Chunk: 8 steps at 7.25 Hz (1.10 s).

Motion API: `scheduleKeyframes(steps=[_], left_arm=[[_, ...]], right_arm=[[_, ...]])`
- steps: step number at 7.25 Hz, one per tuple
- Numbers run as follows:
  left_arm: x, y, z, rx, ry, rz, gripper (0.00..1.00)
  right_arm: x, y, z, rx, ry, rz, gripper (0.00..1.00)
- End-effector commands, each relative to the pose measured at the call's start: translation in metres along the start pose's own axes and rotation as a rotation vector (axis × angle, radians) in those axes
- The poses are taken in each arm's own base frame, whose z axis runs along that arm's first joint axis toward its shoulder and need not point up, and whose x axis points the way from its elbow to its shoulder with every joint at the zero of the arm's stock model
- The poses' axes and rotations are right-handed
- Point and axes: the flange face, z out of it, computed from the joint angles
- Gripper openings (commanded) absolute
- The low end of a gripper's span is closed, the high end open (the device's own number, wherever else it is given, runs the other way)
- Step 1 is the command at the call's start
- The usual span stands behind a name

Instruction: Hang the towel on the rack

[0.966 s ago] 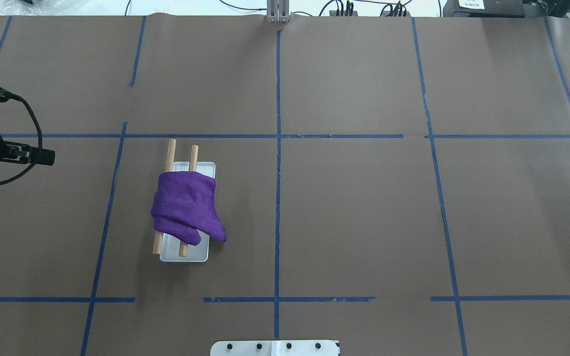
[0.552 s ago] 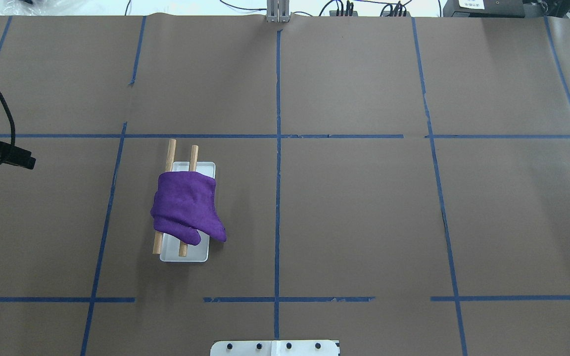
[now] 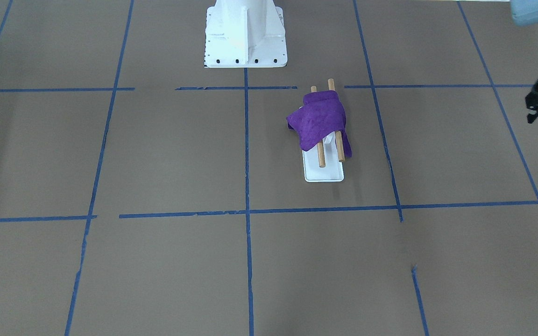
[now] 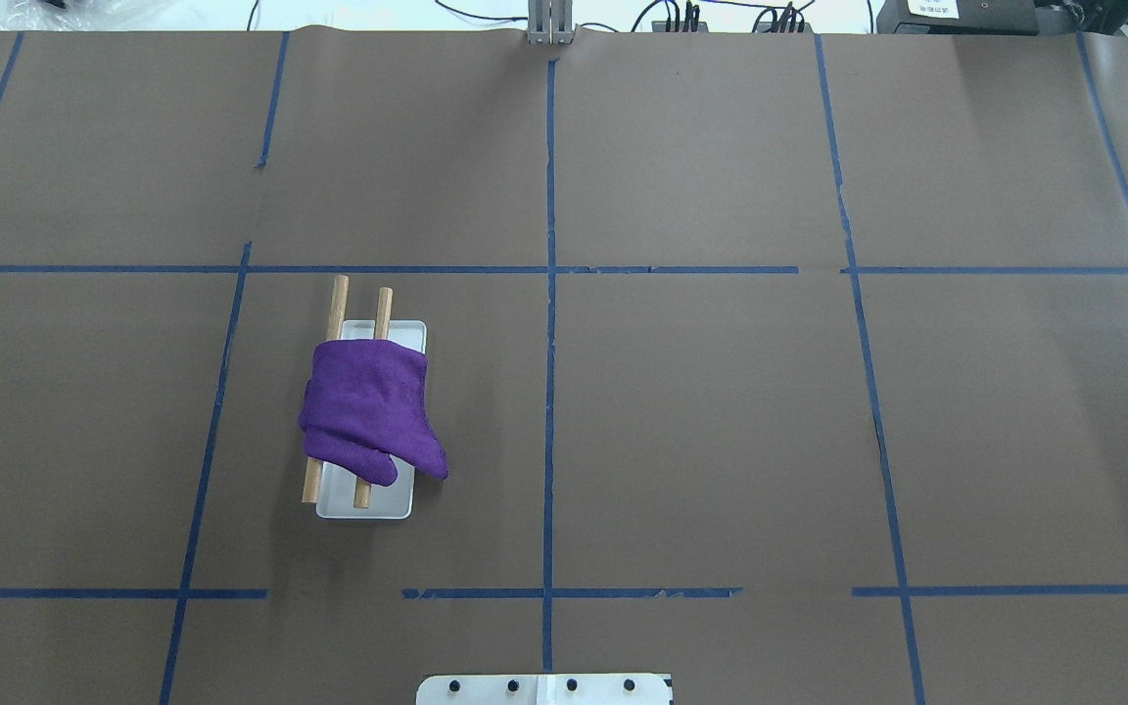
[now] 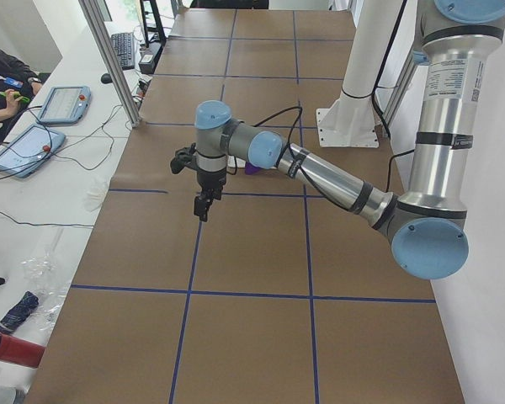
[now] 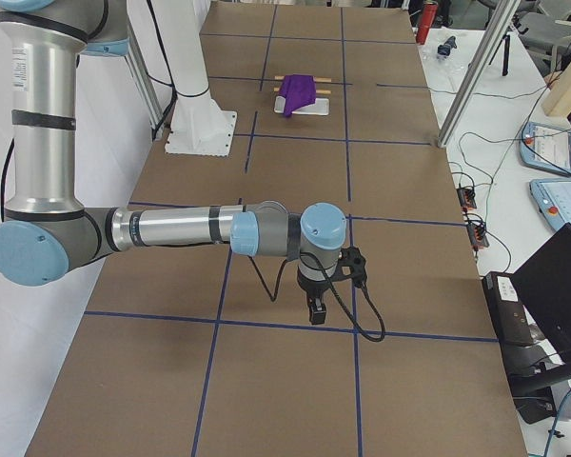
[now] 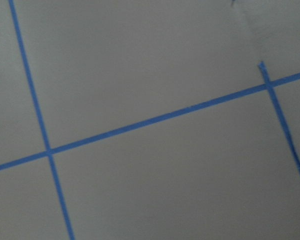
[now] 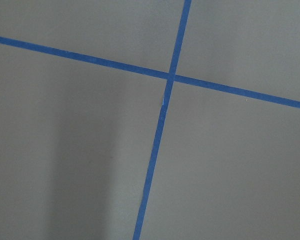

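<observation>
The purple towel [image 4: 368, 411] hangs over both brown rods of the rack [image 4: 339, 299]; one corner droops off the right side of the white base [image 4: 368, 504]. It also shows in the front-facing view [image 3: 318, 121] and, far off, in the exterior right view [image 6: 298, 92]. My left gripper [image 3: 532, 114] is at that view's right edge, well away from the rack and above the paper; in the exterior left view [image 5: 204, 204] it points down. I cannot tell if it is open. My right gripper [image 6: 316, 312] shows only in the exterior right view, pointing down, state unclear.
Brown paper with blue tape lines [image 4: 549, 392] covers the table. The white robot pedestal [image 3: 244, 32] stands at the table's near edge. Both wrist views show only paper and tape [image 7: 155, 120]. Tablets and cables [image 5: 46, 126] lie beyond the table's far edge.
My left gripper has moved left and out of the overhead view. The towel and the rack have not moved.
</observation>
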Motion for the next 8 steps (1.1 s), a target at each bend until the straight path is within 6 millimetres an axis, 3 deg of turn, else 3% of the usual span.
scheduleKeyframes(steps=[1,3,5,8], left_arm=[[-0.099,0.026,0.042,-0.085,0.065,-0.109,1.0],[-0.139,0.049,0.052,-0.094,0.063,-0.186,1.0],[-0.141,0.075,0.065,-0.1,0.156,-0.224,1.0],[-0.141,0.076,0.067,-0.098,0.156,-0.225,1.0]], right_arm=[[0.003,0.001,-0.002,0.005,0.002,0.011,1.0],[0.006,0.003,-0.006,0.014,-0.004,0.019,1.0],[0.006,0.003,-0.005,0.014,-0.012,0.021,1.0],[0.024,0.01,0.002,0.006,-0.035,0.063,1.0]])
